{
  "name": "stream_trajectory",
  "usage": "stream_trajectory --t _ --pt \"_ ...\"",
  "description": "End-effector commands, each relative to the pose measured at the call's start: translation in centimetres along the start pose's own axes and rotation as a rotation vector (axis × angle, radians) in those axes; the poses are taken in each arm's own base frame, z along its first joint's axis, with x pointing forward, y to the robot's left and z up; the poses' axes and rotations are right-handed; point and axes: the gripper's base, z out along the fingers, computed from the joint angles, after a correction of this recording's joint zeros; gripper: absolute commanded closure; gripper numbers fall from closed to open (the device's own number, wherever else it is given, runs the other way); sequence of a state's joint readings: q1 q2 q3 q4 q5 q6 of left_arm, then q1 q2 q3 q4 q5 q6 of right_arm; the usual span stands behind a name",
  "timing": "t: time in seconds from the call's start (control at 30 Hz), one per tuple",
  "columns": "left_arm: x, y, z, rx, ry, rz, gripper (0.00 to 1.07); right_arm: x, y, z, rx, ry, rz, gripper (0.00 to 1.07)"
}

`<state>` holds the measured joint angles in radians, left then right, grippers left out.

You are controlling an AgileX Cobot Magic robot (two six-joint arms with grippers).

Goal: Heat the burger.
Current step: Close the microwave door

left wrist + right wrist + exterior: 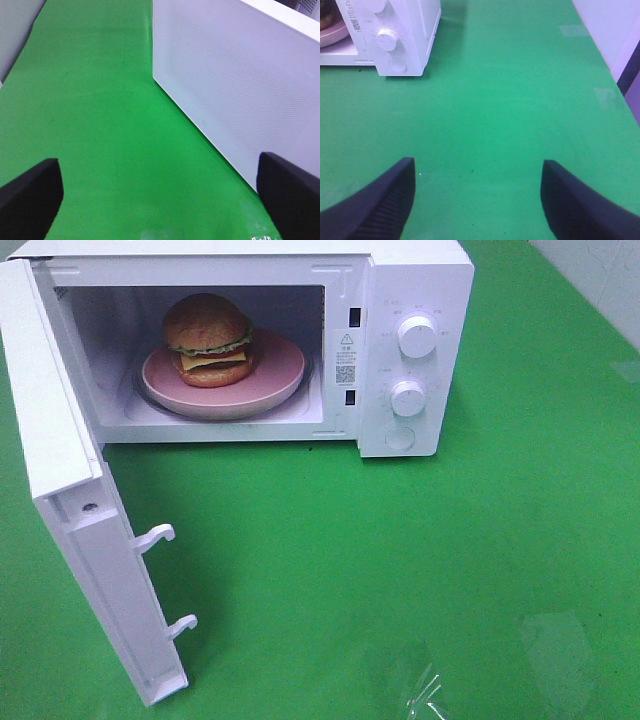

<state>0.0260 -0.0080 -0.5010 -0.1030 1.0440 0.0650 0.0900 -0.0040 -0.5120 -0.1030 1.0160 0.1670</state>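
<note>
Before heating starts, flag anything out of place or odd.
Nothing spilled or damaged. The burger sits off-centre on the pink plate, toward its left edge, and the microwave door stands wide open.

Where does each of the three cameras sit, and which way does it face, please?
Exterior high: mounted high, looking down into the open microwave at the burger on a pink plate; no arm shows.
Left wrist: on the left arm, facing along the green table beside the open white door; open left gripper shows.
Right wrist: on the right arm, facing the knobs; open right gripper shows.
Shared: exterior and right wrist both show knobs and plate.
</note>
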Motion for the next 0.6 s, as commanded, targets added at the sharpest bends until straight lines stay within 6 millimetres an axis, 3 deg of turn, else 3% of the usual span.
stream_trajectory --t 0.03,0.6 --pt "0.14 -0.06 -0.19 0.003 -0.017 -0.004 0.09 0.19 0.0 -0.27 -0.002 -0.032 0.005 0.41" --pt "0.14 -0.05 -0.19 0.002 -0.017 -0.003 0.09 0.19 0.02 -0.27 -0.004 -0.032 0.005 0.43"
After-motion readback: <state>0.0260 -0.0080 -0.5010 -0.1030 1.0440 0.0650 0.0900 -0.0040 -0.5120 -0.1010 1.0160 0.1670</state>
